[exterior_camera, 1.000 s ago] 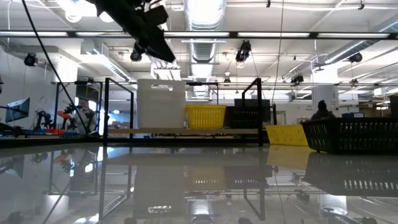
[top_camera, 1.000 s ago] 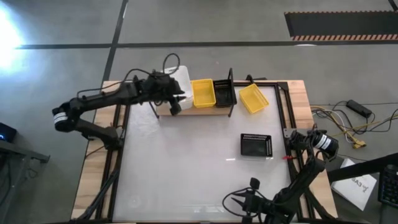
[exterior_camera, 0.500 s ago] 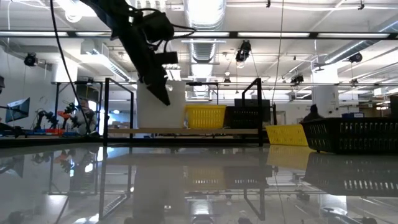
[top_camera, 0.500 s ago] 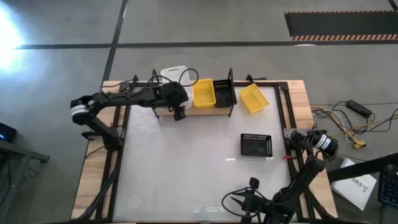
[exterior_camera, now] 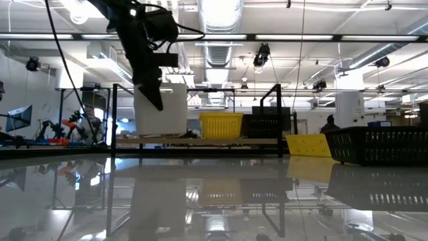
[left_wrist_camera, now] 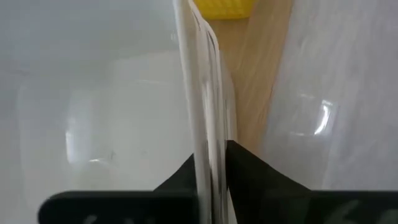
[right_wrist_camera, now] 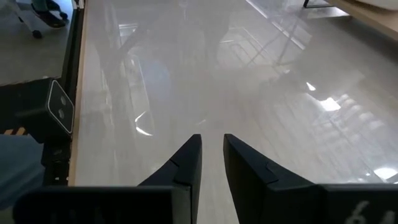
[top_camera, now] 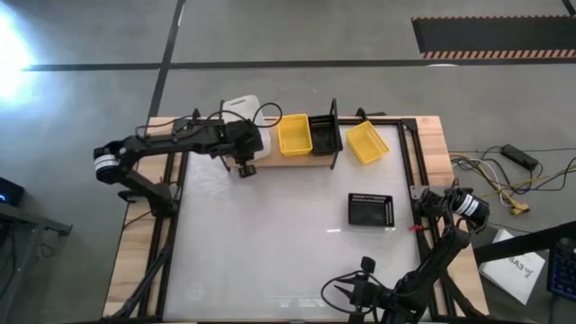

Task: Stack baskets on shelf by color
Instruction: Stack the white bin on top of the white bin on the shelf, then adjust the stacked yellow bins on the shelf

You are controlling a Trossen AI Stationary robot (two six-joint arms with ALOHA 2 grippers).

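A stack of white baskets (exterior_camera: 167, 110) stands at the left end of the wooden shelf (top_camera: 281, 158). It also shows in the high view (top_camera: 243, 110) and the left wrist view (left_wrist_camera: 93, 112). My left gripper (left_wrist_camera: 208, 152) is shut on it, coming down its near side (exterior_camera: 155, 100). A yellow basket (top_camera: 294, 133) and a black basket (top_camera: 325, 133) sit on the shelf beside it. A second yellow basket (top_camera: 367, 142) lies tilted just right of the shelf. A black basket (top_camera: 371, 210) sits on the table. My right gripper (right_wrist_camera: 212, 140) waits, slightly open and empty, at the table's near edge. My left gripper pinches the white stack's near wall at its rim (left_wrist_camera: 200, 93), one finger inside the basket and one outside. The rim shows several thin layers. The fingers come from the table's near side. The stack stays upright at the shelf's left end; whether its bottom touches the plank I cannot tell.
The shelf's black wire uprights (exterior_camera: 114, 117) (exterior_camera: 277, 117) stand at its two ends, the left one close to the white stack. The right arm (top_camera: 396, 288) is folded at the near right edge. Bare tabletop (top_camera: 270, 234) lies between the shelf and the near edge.
My left gripper has swung down from above the white stack to its near side and gone toward the table's left edge. The white stack has gone with it, from next to the yellow basket toward the shelf's left end, staying upright.
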